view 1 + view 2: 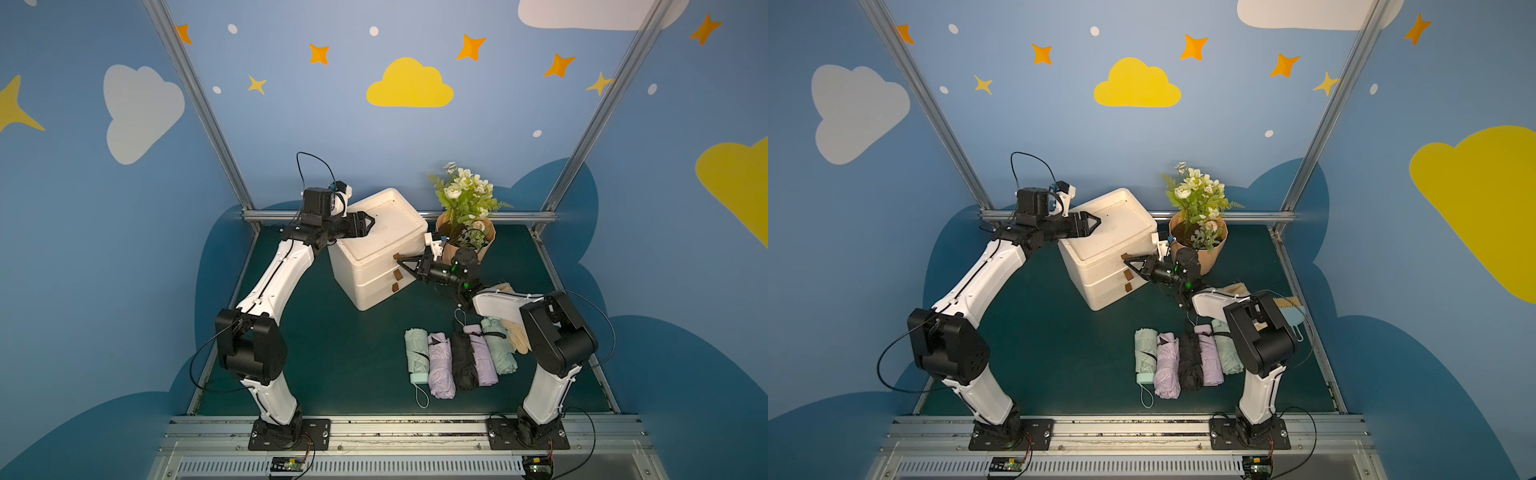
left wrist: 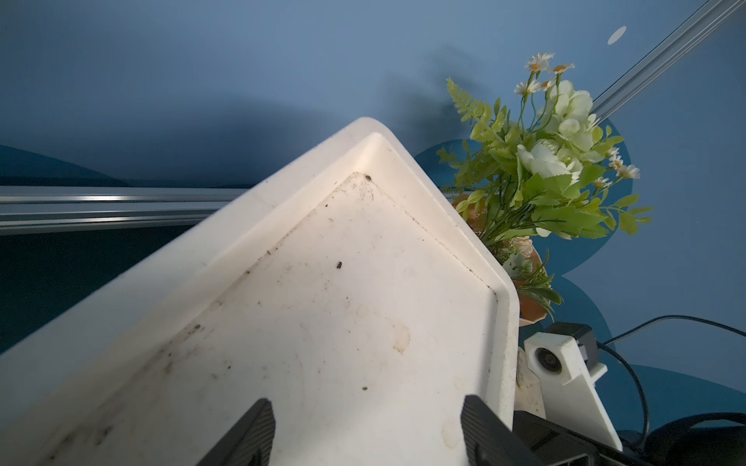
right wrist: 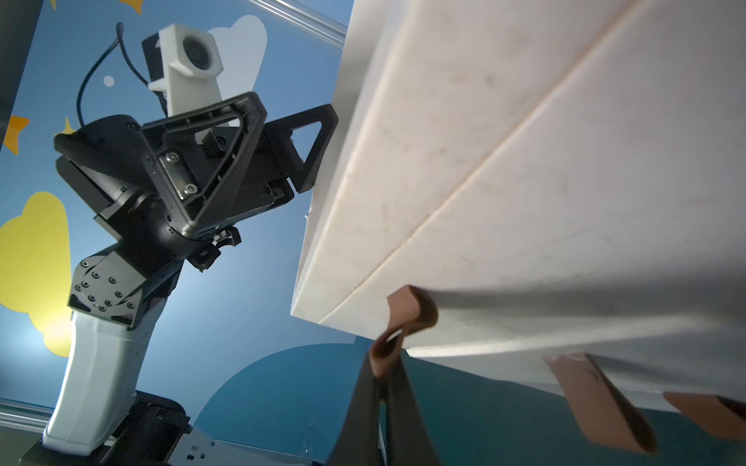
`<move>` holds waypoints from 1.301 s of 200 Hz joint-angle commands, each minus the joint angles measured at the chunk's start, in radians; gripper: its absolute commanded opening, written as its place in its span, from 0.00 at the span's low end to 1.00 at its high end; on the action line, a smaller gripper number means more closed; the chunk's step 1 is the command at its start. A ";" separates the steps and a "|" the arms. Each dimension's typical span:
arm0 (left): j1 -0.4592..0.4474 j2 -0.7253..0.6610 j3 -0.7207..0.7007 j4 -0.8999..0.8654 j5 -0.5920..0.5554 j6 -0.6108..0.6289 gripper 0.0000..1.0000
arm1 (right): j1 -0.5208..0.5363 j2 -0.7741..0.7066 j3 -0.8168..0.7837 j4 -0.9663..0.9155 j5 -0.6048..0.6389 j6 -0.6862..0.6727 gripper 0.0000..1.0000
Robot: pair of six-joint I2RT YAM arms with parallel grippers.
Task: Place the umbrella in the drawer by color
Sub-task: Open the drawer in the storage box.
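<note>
Our right gripper (image 3: 385,373) is pinching shut on the brown top pull tab (image 3: 411,318) of the white drawer unit (image 1: 374,286), with the soft loop folding between its tips. Our left gripper (image 2: 365,423) is standing with jaws apart and empty over the unit's recessed top. We cannot tell whether its fingers are pressing down. All three drawers are looking closed, and the two lower tabs (image 1: 398,274) are hanging free beneath the one we are holding.

Seen from above, the unit is sitting at about 12 o'clock on the green table (image 1: 332,353), turned at an angle. The flower pot (image 1: 1219,249) is standing close by at 1 o'clock. Lying side by side at about 4 o'clock are a mint umbrella (image 1: 417,353), a lilac umbrella (image 1: 441,365), a black umbrella (image 1: 464,361), a second lilac umbrella (image 1: 482,357) and a second mint umbrella (image 1: 498,349).

We are judging the drawer-opening step to be just starting. The tab is limp, so pulling off the drawer's own line risks it slipping from the pinch. If the left gripper is not bearing down, the unit may slide or tip toward 4 o'clock instead of opening. Our right forearm (image 1: 498,301) is hanging over one end of that row, so a backward pull risks sweeping it.
</note>
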 commanded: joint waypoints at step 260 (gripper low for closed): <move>0.027 -0.154 -0.152 0.052 -0.051 -0.042 0.91 | -0.053 -0.699 0.009 -1.495 0.364 -0.781 0.62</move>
